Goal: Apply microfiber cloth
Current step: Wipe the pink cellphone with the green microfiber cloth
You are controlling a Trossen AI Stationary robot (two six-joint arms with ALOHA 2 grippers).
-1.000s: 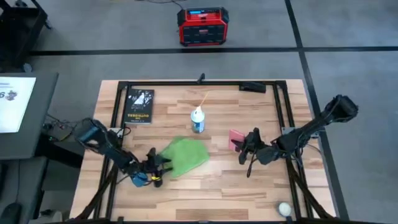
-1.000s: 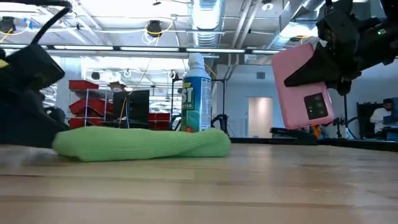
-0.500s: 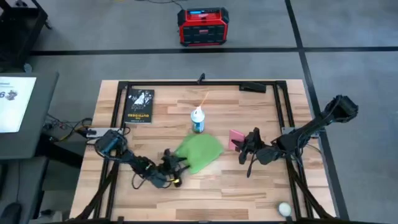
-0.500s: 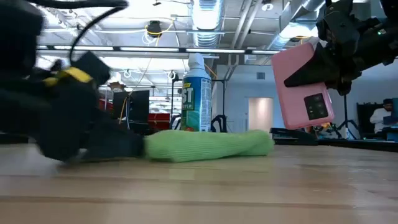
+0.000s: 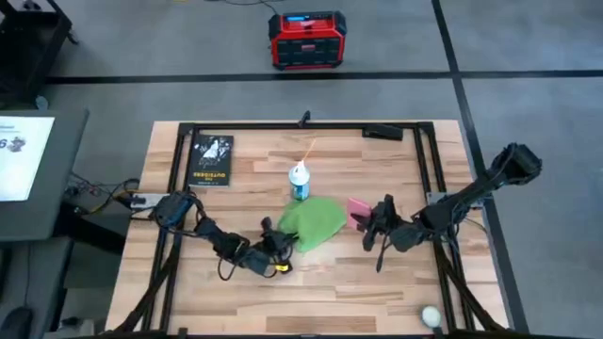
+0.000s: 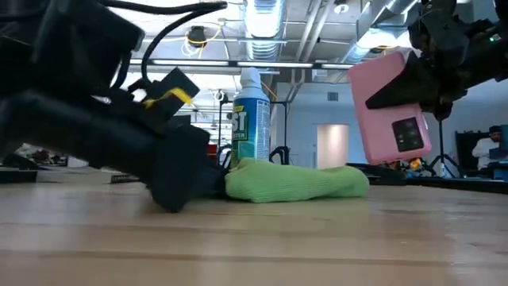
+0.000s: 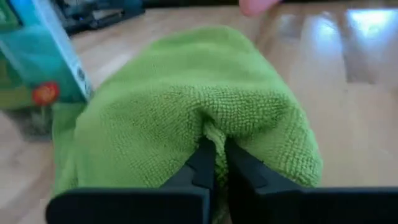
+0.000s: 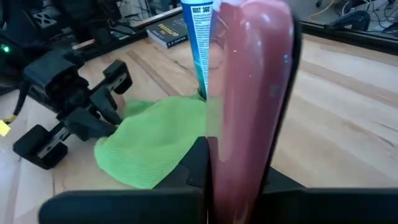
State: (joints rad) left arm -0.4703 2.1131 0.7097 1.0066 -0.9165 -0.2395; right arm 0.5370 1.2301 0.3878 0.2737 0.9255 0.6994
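The lime-green microfiber cloth (image 5: 316, 223) lies bunched on the wooden table, just in front of the spray bottle (image 5: 300, 181). My left gripper (image 5: 281, 244) is low over the table at the cloth's near-left edge and is shut on it. To the right, my right gripper (image 5: 370, 219) is shut on a pink phone (image 5: 357, 211) and holds it above the table, a little way from the cloth's right end. From table height, the phone (image 6: 389, 107) hangs tilted over the cloth (image 6: 298, 183), with its camera side facing the front. My left gripper pinches a raised fold of the cloth (image 7: 214, 134) between its two fingers at the cloth's near-left edge. The fingers (image 7: 202, 163) come in nearly level, from the table's left and near side. The rest of the cloth rests slack on the table. My right gripper pinches the phone (image 8: 249, 93) between its two fingers, one finger (image 8: 198, 163) on each flat side, at the end nearest the wrist. The fingers come from the table's right. The phone is lifted clear and stands on edge, tilted.
A black book (image 5: 210, 160) lies at the far left of the table. A small white ball (image 5: 431, 316) sits near the front right corner. The metal frame rail (image 5: 301, 126) runs along the far edge. Bare wood lies in front of the cloth.
My left gripper has gone toward the table's right edge, staying low and shut on the cloth. The cloth has slid along the table with it, from the left-centre to just in front of the spray bottle and below the phone. The phone has stayed where it was.
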